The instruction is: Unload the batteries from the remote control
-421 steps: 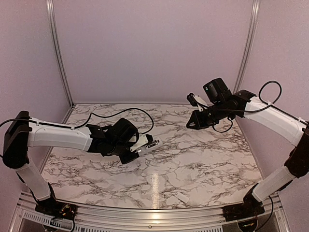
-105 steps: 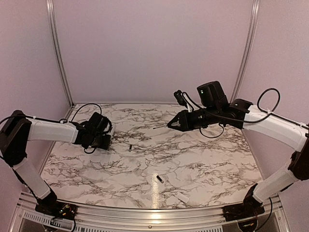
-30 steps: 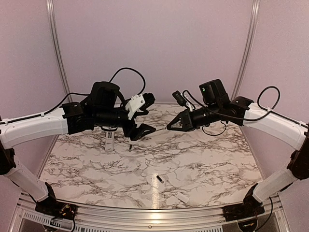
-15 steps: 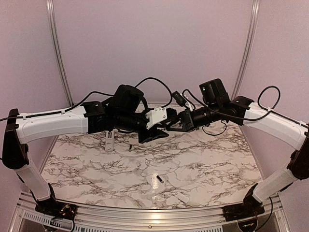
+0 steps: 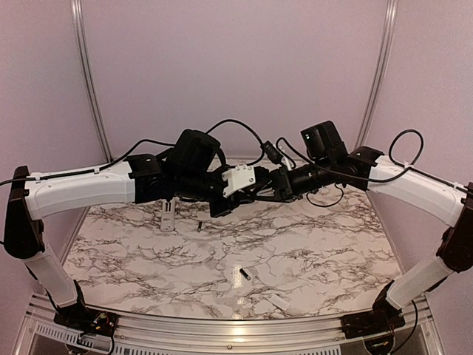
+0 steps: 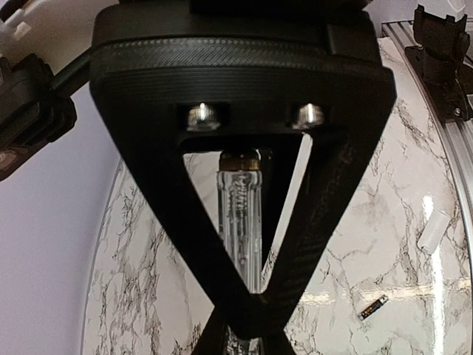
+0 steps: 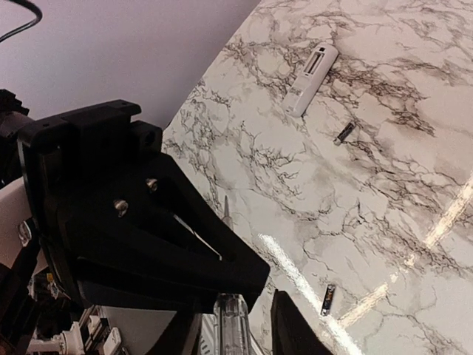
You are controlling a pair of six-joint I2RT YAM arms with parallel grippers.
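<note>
Fig. 1. I see the left arm (image 5: 81, 194) stretched toward 3 o'clock, with the left gripper (image 5: 250, 195) pinching the clear-handled screwdriver (image 6: 239, 214). The right arm (image 5: 410, 185) reaches toward 9 o'clock, and the right gripper (image 5: 269, 190) is opening.

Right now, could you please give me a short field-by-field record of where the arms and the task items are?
left claw: shut on clear-handled tool, mid-air
right claw: at the same tool, opening
remote control: lying on table, left side
batteries: both loose on table, second nearer front
cover piece: on table, near front edge
</note>
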